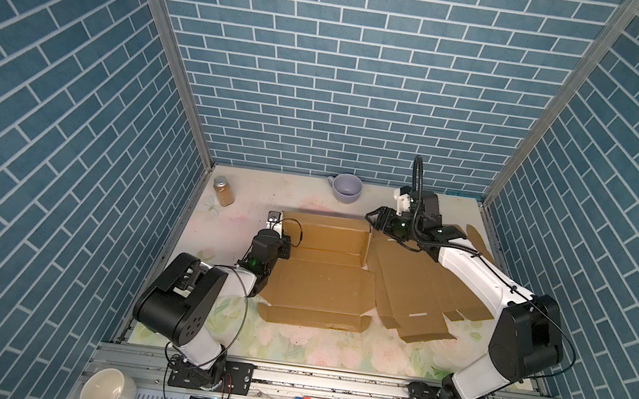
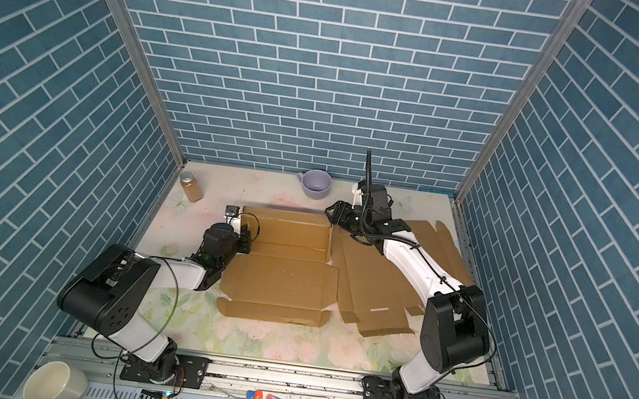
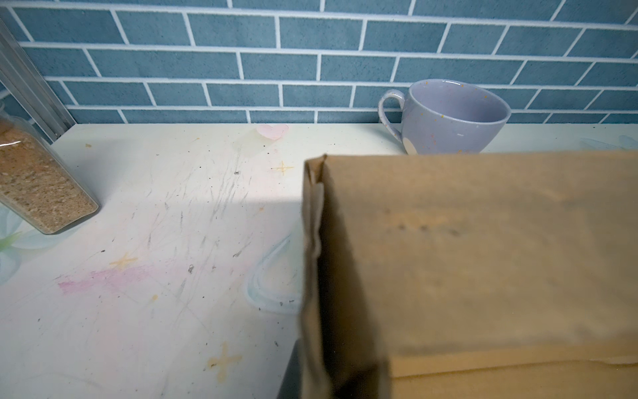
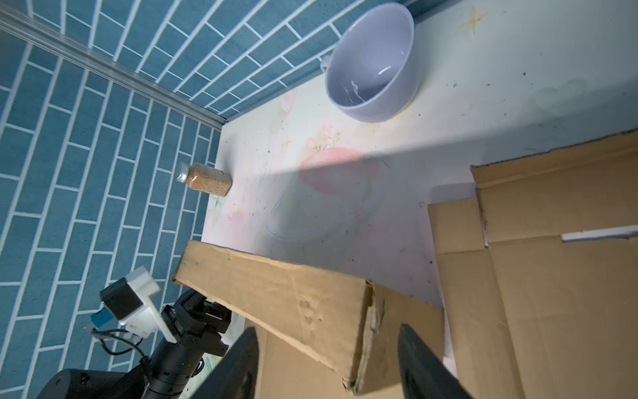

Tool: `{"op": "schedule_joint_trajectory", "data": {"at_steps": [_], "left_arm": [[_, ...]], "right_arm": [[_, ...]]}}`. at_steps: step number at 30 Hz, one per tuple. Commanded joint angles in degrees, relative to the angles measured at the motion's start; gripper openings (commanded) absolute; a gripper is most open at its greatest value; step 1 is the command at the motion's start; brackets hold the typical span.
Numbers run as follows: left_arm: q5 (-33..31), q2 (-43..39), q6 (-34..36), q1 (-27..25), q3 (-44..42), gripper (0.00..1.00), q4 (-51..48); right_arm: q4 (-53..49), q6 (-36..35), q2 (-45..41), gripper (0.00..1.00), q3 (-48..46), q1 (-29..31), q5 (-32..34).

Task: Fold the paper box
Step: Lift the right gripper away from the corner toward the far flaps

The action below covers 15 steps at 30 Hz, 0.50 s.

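The paper box (image 1: pixel 324 276), brown card, sits mid-bench (image 1: pixel 315 347) and is only half made. Its base and front flap lie flat toward the front edge, and the rear wall stands upright, facing the back edge.

The left claw (image 1: pixel 284 246) is at that wall's left end, clenched on the card there. The lower right of the left wrist view is covered by box close to the lens, and a dark finger (image 3: pixel 288 376) just shows beside it.

At the other end, the right claw (image 1: pixel 374 221) is released. Its two dark fingers (image 4: pixel 241 362) are spread wide on either side of the wall's right corner; whether either one touches the card, I can't tell.

Under the right arm, a fanned pile of flat cardboard sheets (image 1: pixel 414 292) lies along the right edge, just beside the box. A lavender cup (image 1: pixel 346 187) stands upright at the back edge. A jar (image 1: pixel 223 191) of tan grains stands near the back left corner. Both are well apart from the box.
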Motion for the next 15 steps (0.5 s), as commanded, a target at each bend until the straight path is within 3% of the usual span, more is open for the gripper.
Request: {"op": "schedule_joint_trajectory", "data": {"at_steps": [1,4,8,11,15], "left_arm": [[0.5,0.1,0.0,-0.4,-0.6,0.0,1.7],[0.6,0.5,-0.5,-0.3,-0.5,0.0,1.6],[1.0,0.6,-0.7,-0.5,0.0,0.0,0.8],[0.6,-0.3,-0.4,-0.5,0.0,0.0,-0.7],[0.7,-2.8,-0.4,-0.3,1.8,0.0,-7.0]], "right_arm": [[-6.1,0.4,3.5,0.56,3.3,0.8,1.6],[-8.6,-0.7,6.0,0.46,4.1,1.4,2.6],[-7.3,-0.8,5.7,0.42,3.4,1.4,1.6],[-6.2,-2.1,3.6,0.52,3.9,1.1,-1.0],[-8.8,-9.3,-0.9,0.66,4.0,-0.3,-1.2]]}}
